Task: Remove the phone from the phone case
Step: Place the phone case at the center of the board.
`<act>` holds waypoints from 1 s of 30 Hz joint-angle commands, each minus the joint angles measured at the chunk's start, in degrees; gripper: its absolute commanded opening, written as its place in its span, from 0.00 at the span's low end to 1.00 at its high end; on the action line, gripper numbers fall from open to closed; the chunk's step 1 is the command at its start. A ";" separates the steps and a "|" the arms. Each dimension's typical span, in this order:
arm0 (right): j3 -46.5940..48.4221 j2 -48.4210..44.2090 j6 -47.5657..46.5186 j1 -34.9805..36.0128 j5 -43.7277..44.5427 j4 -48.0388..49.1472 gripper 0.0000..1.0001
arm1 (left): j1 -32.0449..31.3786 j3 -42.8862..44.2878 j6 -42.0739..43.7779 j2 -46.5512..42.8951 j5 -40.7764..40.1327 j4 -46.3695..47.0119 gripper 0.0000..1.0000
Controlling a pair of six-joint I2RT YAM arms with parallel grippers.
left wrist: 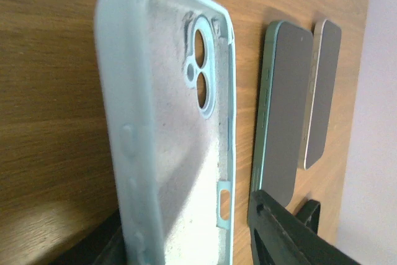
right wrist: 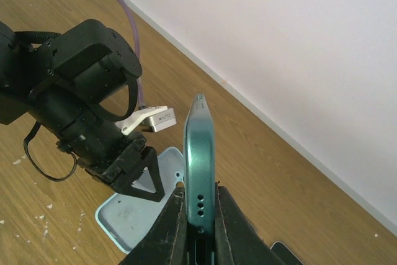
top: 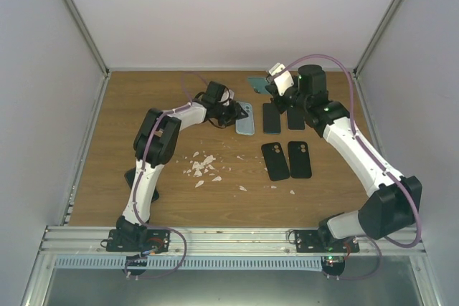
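Teal phone (right wrist: 198, 147) on edge, tight in right gripper (right wrist: 198, 202); empty pale-blue case (left wrist: 173, 153) within parted left gripper (top: 232, 114).

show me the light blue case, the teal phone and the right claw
light blue case (left wrist: 167, 172), left wrist view, inner back
teal phone (right wrist: 200, 147), right wrist view, narrow edge
right claw (right wrist: 200, 195), right wrist view, between its fingertips

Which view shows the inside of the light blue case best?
Left wrist: the case fills the frame, with its empty inside, lens cutout and side slots clear. Top external shows the case only as a small pale rectangle. Right wrist catches just part of it, the rest hidden.
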 commanded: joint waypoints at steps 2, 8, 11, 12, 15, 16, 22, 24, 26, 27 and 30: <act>2.77 -0.11 0.57 -0.65 -1.09 3.10 0.00 | -0.29 -0.78 0.47 -2.06 -6.69 -2.74 0.55; 2.82 -0.36 -0.09 -0.63 -1.28 3.30 0.00 | 0.19 -2.65 0.40 -5.80 -11.53 -4.74 0.74; 2.62 -0.68 -1.00 -0.63 -0.98 3.19 0.01 | 0.66 -3.39 0.98 -7.92 -13.84 -5.55 0.80; 2.45 -0.84 -1.23 -0.65 -0.94 3.37 0.00 | 0.88 -3.57 1.24 -8.65 -14.60 -5.72 0.83; 2.04 -1.30 -2.17 -0.67 -1.02 3.73 0.01 | 1.84 -4.85 2.25 -11.10 -15.15 -5.20 0.90; 2.03 -1.44 -2.63 -0.69 -0.96 3.82 0.01 | 2.15 -5.41 2.63 -12.05 -14.97 -4.90 0.93; 3.08 -2.26 -7.44 -0.63 -0.28 4.35 0.01 | 3.57 -9.13 5.94 -19.90 -13.01 -3.28 0.99; 3.68 -2.58 -10.23 -0.63 -0.52 4.22 0.00 | 4.24 -10.08 6.47 -22.69 -11.93 -2.56 0.99; 4.03 -3.27 -12.70 -0.61 -0.66 4.31 0.00 | 4.76 -10.77 7.38 -25.53 -11.44 -2.36 0.99; 3.97 -3.71 -13.81 -0.60 -0.60 4.61 0.01 | 5.14 -11.12 7.76 -26.97 -10.99 -2.14 0.99; 3.34 -5.74 -16.52 -0.60 -0.42 5.96 0.01 | 6.54 -12.47 8.45 -30.99 -8.81 -1.02 0.99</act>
